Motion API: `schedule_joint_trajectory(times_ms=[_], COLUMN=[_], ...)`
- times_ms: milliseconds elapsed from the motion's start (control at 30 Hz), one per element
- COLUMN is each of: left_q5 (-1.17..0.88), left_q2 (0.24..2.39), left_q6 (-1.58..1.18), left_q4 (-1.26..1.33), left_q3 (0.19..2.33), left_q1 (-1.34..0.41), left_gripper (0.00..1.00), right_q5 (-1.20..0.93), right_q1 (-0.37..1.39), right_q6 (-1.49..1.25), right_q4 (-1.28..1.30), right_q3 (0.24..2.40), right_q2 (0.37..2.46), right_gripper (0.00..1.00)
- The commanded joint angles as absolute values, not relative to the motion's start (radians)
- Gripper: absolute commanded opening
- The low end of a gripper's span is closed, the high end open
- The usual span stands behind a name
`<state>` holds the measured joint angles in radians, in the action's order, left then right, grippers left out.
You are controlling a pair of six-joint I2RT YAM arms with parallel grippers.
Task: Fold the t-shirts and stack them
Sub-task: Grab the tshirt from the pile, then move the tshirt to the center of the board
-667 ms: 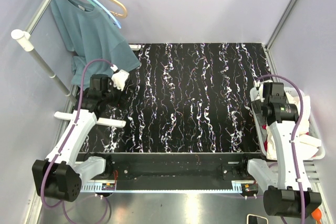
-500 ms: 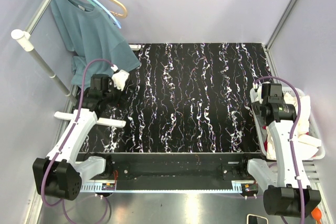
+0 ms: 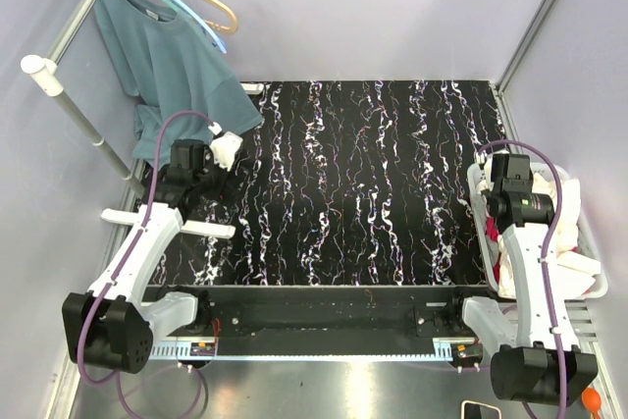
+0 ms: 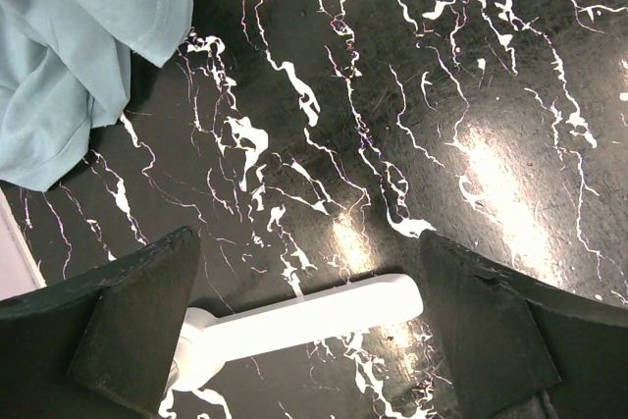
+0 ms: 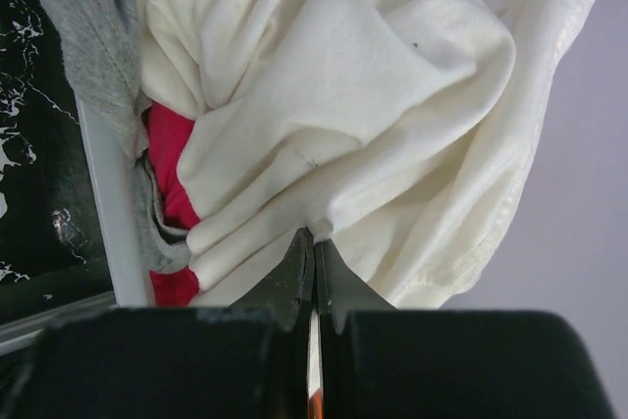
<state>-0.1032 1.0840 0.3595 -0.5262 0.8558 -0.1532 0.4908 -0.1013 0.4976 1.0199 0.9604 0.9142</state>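
A crumpled cream t-shirt point(image 5: 373, 95) fills the white basket point(image 5: 108, 213) at the table's right edge, where it also shows in the top view point(image 3: 571, 198). A magenta t-shirt point(image 5: 169, 159) peeks out beneath it on the left side. My right gripper point(image 5: 315, 235) is shut, its tips pinching a fold of the cream t-shirt; from above it sits over the basket point(image 3: 508, 176). My left gripper point(image 4: 314, 311) hangs open above the black marbled table at the left point(image 3: 188, 166), with nothing between its fingers.
A teal shirt point(image 3: 167, 56) hangs from hangers on a rack pole point(image 3: 69, 76) at the back left, its hem close to my left gripper point(image 4: 78, 36). A white bar point(image 4: 304, 326) lies under the left gripper. Grey cloth point(image 5: 88, 36) lies in the basket.
My right gripper has closed from open onto a fold of the cream t-shirt and shifted slightly over the basket. The left arm has stayed put.
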Motion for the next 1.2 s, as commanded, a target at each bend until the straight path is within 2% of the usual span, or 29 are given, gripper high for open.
schedule_joint_trajectory(times_ms=[0,133,367,533,633,733,800,900,933,1033,1167], left_q5=[-0.091,-0.075,-0.074,-0.072,-0.072,-0.048,-0.031,-0.066,-0.083,-0.164,-0.235], left_q2=[1.089,1.077,1.028,1.005,0.999,1.000,1.003,1.009,1.012,1.031,1.068], left_q6=[0.374,0.338,0.253,0.236,0.227,0.218,0.207,0.193,0.187,0.164,0.158], left_q4=[-0.471,-0.450,-0.422,-0.411,-0.405,-0.394,-0.380,-0.359,-0.353,-0.341,-0.353], left_q3=[0.845,0.865,0.962,0.985,0.996,1.025,1.040,1.068,1.077,1.092,1.101], left_q1=[-0.156,-0.156,-0.156,-0.156,-0.156,-0.156,-0.156,-0.156,-0.156,-0.156,-0.161], left_gripper=[0.99,0.99,0.99,0.99,0.99,0.99,0.99,0.99,0.99,0.99,0.99], right_q5=[0.540,0.508,0.378,0.256,0.171,0.053,-0.042,-0.257,-0.312,-0.434,-0.463], right_q1=[-0.107,-0.107,-0.107,-0.107,-0.106,-0.106,-0.100,-0.097,-0.097,-0.068,0.088], right_q6=[0.520,0.528,0.497,0.460,0.431,0.407,0.402,0.367,0.297,0.116,0.014], right_q4=[0.986,0.968,0.916,0.928,1.001,1.130,1.183,1.085,0.966,0.748,0.802], right_q3=[0.991,1.141,1.775,2.098,2.343,2.776,2.897,2.812,2.669,2.440,2.523], right_q2=[0.917,0.956,1.179,1.340,1.474,1.658,1.762,1.723,1.660,1.583,1.673], right_gripper=[0.00,0.00,0.00,0.00,0.00,0.00,0.00,0.00,0.00,0.00,0.00])
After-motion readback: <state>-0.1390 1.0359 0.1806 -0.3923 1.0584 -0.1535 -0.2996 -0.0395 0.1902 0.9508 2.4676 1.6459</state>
